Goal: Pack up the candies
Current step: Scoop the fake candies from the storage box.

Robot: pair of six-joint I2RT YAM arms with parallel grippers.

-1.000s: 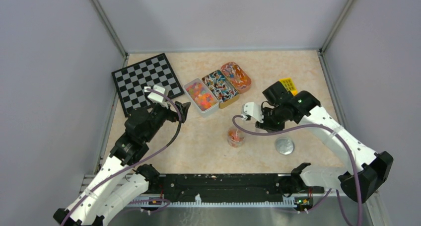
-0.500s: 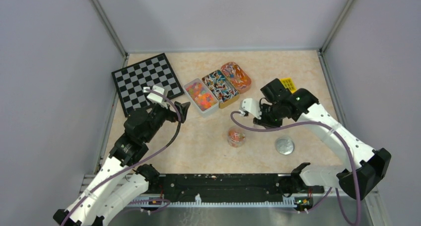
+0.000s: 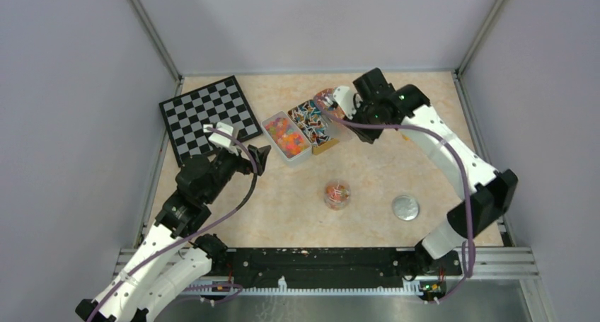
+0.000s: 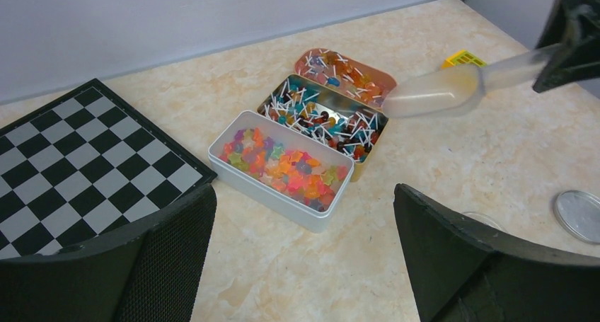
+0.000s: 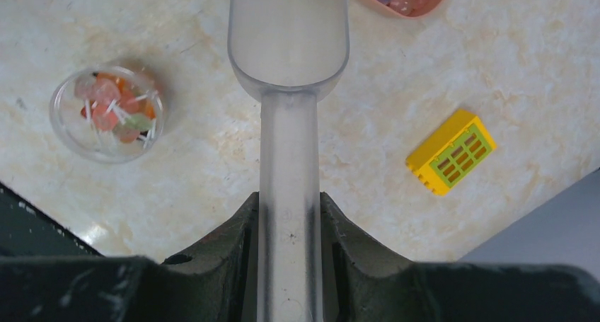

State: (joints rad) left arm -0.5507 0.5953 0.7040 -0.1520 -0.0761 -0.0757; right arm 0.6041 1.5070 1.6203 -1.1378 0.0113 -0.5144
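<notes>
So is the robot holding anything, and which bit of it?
The right gripper holds a clear plastic scoop by its handle, jaws clamped on both sides. The left gripper is open and holds nothing.

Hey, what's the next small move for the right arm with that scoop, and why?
Probably ease the right gripper forward and down so the scoop dips into the pink tray. The scoop looks empty, its bowl hangs just short of that tray, and the little jar holds only a few candies, so another load seems needed.

The right hand [image 5: 289, 221] has swung away from the cup [image 3: 337, 194] toward the far side of the worktop. Its scoop [image 4: 433, 94] now hangs by the pink tin [image 4: 348, 66].
</notes>
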